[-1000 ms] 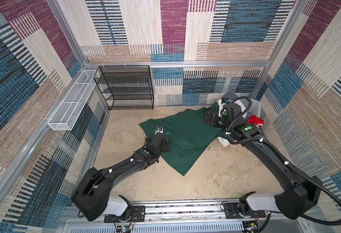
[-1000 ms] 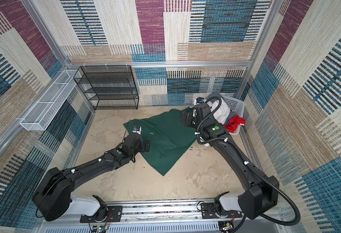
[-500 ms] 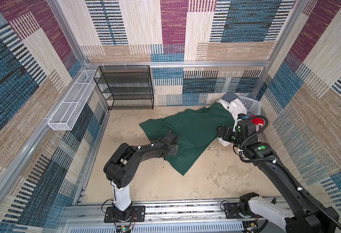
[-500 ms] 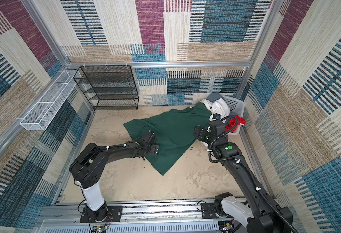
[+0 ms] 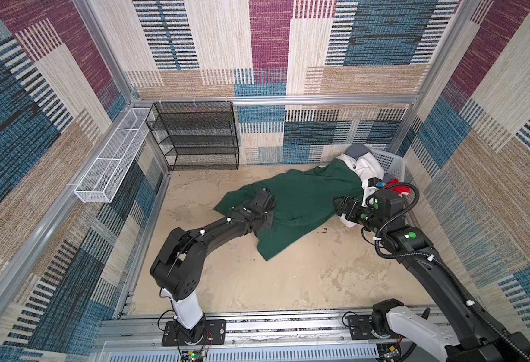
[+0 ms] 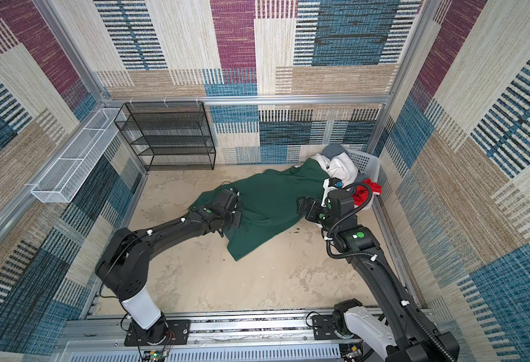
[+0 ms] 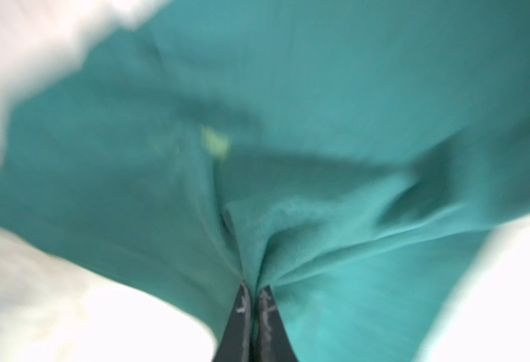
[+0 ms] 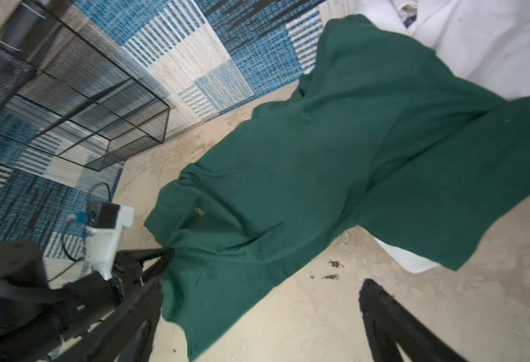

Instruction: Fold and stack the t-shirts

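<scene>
left wrist view, blurred, showed the left hand [image 7: 252, 286] clenched on a bunched fold of the green t-shirt [image 7: 288, 125]. right wrist view caught the same pinch at lower left of frame, on the shirt's edge. in both top views the green t-shirt [image 5: 301, 200] lay spread on the table [image 5: 288, 275] at frame centre, its upper right end rising against the white t-shirt [image 5: 370, 166]. right hand [image 5: 340, 208] was released, holding nothing, just at the shirt's right edge. white t-shirt, grey t-shirt [image 5: 356, 150] and red t-shirt [image 5: 398, 188] sat piled at the basket [image 5: 392, 163], upper right of centre.
</scene>
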